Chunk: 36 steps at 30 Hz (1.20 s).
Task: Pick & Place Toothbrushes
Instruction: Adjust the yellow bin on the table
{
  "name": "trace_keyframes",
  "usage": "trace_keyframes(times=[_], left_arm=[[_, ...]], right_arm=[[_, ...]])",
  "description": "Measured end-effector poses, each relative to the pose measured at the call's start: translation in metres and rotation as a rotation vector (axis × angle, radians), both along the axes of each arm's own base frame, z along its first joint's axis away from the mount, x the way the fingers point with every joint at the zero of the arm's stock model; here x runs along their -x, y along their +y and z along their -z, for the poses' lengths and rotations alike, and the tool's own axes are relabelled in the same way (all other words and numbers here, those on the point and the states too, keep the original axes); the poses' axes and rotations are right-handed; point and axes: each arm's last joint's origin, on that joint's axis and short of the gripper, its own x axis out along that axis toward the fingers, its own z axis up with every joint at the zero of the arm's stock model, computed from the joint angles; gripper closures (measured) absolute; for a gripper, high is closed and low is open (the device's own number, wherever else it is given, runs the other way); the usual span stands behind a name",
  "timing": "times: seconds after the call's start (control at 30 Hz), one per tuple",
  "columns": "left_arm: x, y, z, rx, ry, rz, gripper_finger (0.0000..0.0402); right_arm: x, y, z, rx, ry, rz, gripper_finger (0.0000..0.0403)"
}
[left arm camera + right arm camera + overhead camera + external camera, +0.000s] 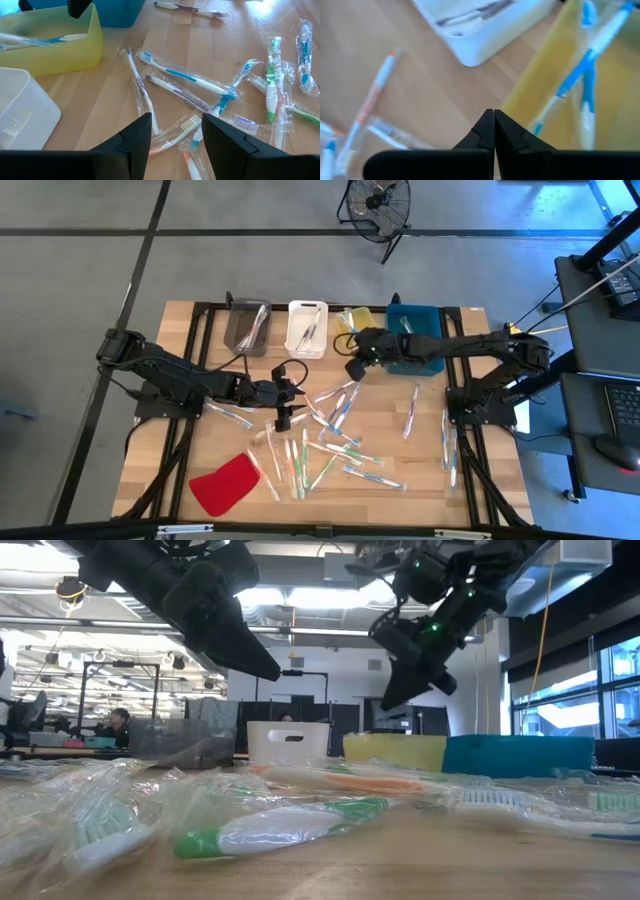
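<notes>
I see the wooden tabletop (200, 330) carrying everything, with four bins lined along its far edge: a grey bin (247, 326), a white bin (307, 328), a yellow bin (350, 325) and a blue bin (415, 340). Near the front left corner lies a flat red cloth (226, 484).

My left arm reaches in from the left side, low over the middle of the tabletop. Its left pincer (283, 412) stands open with nothing between the fingers, hovering above the far edge of the scattered pile. My right arm stretches from the right side across the blue bin, and its right pincer (353, 370) is closed and empty, hanging just at the near rim of the yellow bin, clear of the wood.

The toothbrushes (320, 450) lie mostly loose in their clear wrappers, spread over the centre and front of the tabletop, many crossing or touching one another. A few lie apart toward the right edge (411, 412). From the left wrist I look past the open fingers at blue, purple, orange and green ones (182, 75) lying on the wood just beyond. Some are already in the bins: blue-handled ones in the yellow bin (590, 55), and others in the white bin and the grey bin.
</notes>
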Motion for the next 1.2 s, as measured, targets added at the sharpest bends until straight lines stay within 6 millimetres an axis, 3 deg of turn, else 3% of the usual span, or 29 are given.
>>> trace_keyframes(times=[0.23,0.53,1.2], left_arm=[[0.0,0.0,0.0,0.0,0.0,0.0,0.0233],[0.0,0.0,0.0,0.0,0.0,0.0,0.0233],[0.0,0.0,0.0,0.0,0.0,0.0,0.0233]], right_arm=[[0.001,-0.024,0.01,-0.048,0.002,0.036,0.0401],[-0.005,-0.025,0.032,-0.088,0.07,0.037,0.0401],[-0.011,-0.023,0.029,-0.123,-0.014,0.036,0.0401]])
